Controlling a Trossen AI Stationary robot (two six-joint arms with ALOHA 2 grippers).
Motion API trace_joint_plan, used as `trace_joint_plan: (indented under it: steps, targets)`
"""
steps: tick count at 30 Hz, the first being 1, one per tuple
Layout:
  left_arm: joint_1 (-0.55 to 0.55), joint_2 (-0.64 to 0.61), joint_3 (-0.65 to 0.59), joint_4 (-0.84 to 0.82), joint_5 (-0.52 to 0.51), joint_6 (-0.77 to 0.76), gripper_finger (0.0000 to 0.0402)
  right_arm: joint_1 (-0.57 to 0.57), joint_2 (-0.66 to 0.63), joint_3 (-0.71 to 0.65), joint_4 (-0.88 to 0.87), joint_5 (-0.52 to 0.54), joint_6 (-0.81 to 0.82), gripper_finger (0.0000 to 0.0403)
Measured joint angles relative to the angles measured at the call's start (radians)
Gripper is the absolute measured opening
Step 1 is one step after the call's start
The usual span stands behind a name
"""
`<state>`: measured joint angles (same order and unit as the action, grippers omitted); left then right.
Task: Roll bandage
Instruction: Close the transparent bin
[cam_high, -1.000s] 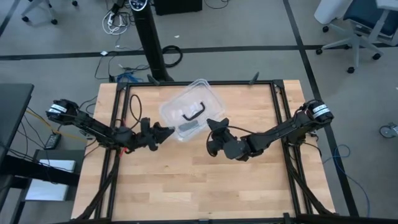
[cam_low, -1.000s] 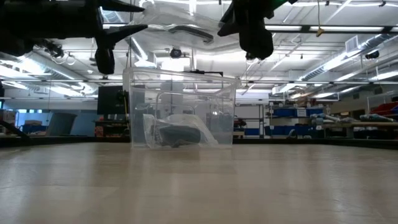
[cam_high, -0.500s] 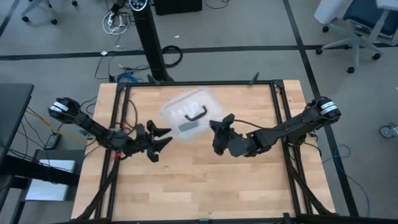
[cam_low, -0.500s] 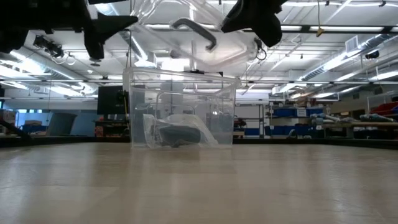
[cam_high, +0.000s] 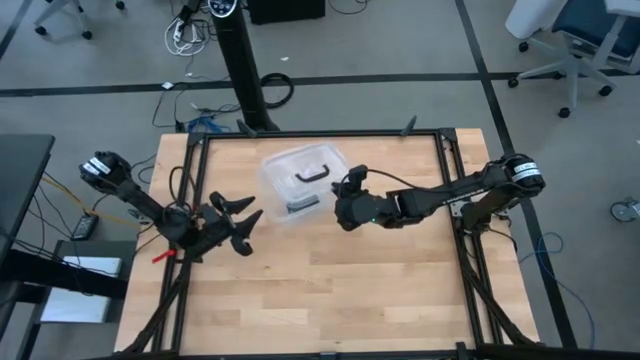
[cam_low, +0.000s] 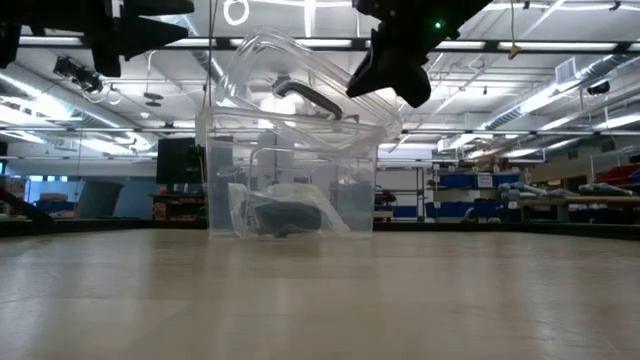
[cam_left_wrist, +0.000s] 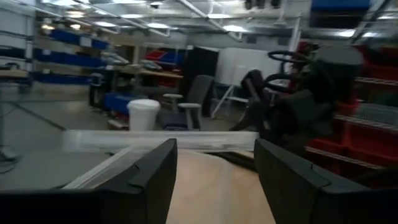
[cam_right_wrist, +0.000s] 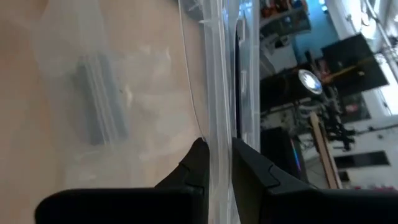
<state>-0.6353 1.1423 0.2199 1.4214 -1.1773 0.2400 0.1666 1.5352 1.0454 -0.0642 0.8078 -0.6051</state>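
Observation:
A clear plastic box (cam_low: 290, 180) stands on the wooden table at the far middle. Inside it the bandage shows as a dark bundle (cam_low: 287, 216) in a crinkly clear bag; it also shows in the high view (cam_high: 300, 206). The box's clear lid (cam_high: 300, 172), with a black handle (cam_high: 313, 173), is tilted over the box (cam_low: 300, 85). My right gripper (cam_high: 346, 196) is shut on the lid on its right side. My left gripper (cam_high: 240, 222) is open and empty, left of the box and nearer the table's near edge. My right gripper pinches the lid's clear rim (cam_right_wrist: 217, 140) between its two fingers, on the lid's right side. The fingers come slanting from the table's right. The lid sits tilted above the box, its left side higher (cam_low: 250, 55); I cannot tell whether its lower edge touches the box.
Black frame rails (cam_high: 190, 200) run along the table's left and right sides (cam_high: 455, 200). Bare wood (cam_high: 330, 290) lies on the near half of the table.
My left gripper has let go of the lid and drawn back a little toward the table's left edge, its fingers open. My right gripper has carried the lid toward the far edge; the lid has tipped, its left side now up, over the box.

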Motion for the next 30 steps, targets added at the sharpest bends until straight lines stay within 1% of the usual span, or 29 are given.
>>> trace_joint_plan:
  steps: [4,6,11,13,16,18,21,26,30]
  targets:
    - [-0.003,0.000,0.000,-0.011,-0.042,-0.005,0.0218,0.000,0.000,0.000,0.011,-0.031,0.001,0.0040]
    - [-0.003,0.002,0.000,-0.024,-0.058,-0.010,0.0218,0.001,0.000,0.000,0.001,-0.064,0.004,0.0040]
    - [-0.003,0.002,0.001,-0.046,-0.068,-0.020,0.0218,0.001,0.000,0.000,-0.003,-0.099,0.007,0.0041]
    - [-0.003,0.002,0.001,-0.064,-0.068,-0.040,0.0218,0.001,0.000,0.000,-0.003,-0.121,0.009,0.0056]
    - [-0.003,0.002,0.001,-0.067,-0.067,-0.042,0.0218,0.001,0.000,0.000,-0.007,-0.185,0.013,0.0087]
    - [-0.003,0.002,0.001,-0.067,-0.062,-0.043,0.0218,0.002,0.000,0.000,-0.010,-0.216,0.014,0.0099]
    - [-0.003,0.002,0.001,-0.065,-0.044,-0.043,0.0218,0.003,0.000,0.000,-0.024,-0.243,0.014,0.0105]
    - [-0.003,0.002,0.001,-0.067,-0.042,-0.043,0.0218,0.003,0.000,0.000,-0.037,-0.282,0.014,0.0104]
    - [-0.003,0.002,0.001,-0.106,-0.062,-0.061,0.0218,0.003,0.000,0.000,-0.036,-0.314,0.013,0.0104]
